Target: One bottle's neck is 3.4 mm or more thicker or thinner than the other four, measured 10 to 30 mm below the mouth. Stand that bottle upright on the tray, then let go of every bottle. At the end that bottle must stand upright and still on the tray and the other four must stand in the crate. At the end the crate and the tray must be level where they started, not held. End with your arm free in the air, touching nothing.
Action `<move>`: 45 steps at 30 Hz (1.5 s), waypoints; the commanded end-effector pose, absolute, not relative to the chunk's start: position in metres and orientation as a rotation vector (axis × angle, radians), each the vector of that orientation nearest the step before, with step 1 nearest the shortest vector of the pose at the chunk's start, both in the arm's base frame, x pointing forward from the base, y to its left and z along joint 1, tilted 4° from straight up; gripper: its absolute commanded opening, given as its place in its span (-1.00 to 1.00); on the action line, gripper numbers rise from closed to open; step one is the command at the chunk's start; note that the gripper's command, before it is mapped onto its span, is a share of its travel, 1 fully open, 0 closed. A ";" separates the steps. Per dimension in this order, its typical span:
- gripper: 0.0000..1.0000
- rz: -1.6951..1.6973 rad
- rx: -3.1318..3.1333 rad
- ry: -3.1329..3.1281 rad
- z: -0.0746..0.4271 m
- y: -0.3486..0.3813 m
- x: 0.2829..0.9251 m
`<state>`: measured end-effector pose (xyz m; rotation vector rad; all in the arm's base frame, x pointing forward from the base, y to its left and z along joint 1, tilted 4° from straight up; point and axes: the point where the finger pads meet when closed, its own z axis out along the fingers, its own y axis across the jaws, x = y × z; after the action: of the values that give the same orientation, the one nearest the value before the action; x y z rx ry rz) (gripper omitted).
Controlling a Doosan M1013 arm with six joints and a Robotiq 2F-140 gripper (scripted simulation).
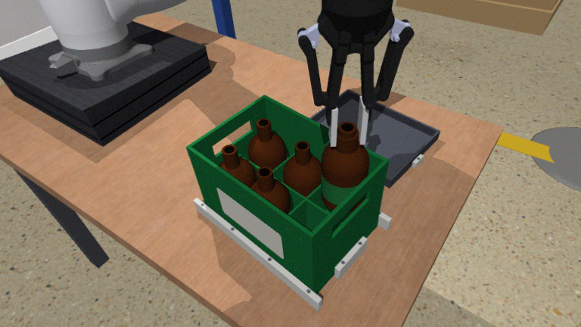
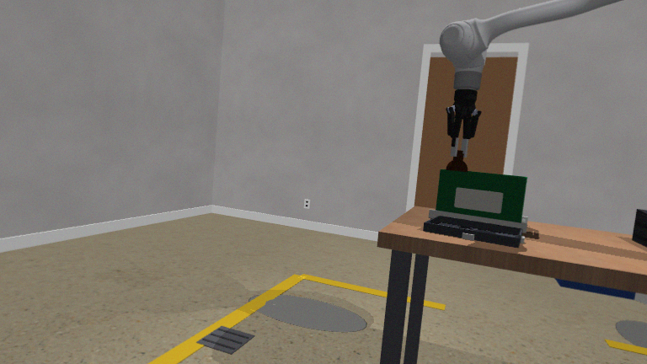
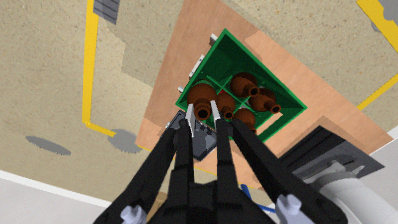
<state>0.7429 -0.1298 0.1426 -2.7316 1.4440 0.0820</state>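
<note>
A green crate [image 1: 288, 188] stands on the wooden table and holds several brown bottles. My gripper [image 1: 348, 131] is shut on the neck of the wide-necked brown bottle [image 1: 344, 166], which is raised partway out of the crate's right cell, upright, its green label showing. Four narrower-necked bottles stand lower in the crate, among them a rear bottle [image 1: 265, 144] and a front bottle [image 1: 270, 188]. The dark grey tray [image 1: 381, 134] lies flat just behind the crate. In the wrist view my fingers clamp the bottle's mouth [image 3: 201, 107] above the crate [image 3: 241, 99].
The arm's black base block [image 1: 101, 77] sits at the table's rear left. White brackets [image 1: 256, 252] line the crate's foot. The table edge runs close to the crate's right and front sides. In the exterior view the crate [image 2: 480, 195] and the tray [image 2: 473, 229] sit near the table's end.
</note>
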 end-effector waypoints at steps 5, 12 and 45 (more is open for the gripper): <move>-1.00 0.082 -2.731 1.444 0.147 -0.130 0.743; -1.00 0.082 -2.731 1.444 0.155 -0.131 0.743; -1.00 0.082 -2.731 1.444 0.178 -0.132 0.744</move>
<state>0.7438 -0.1322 0.1773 -2.7316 1.4440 0.0820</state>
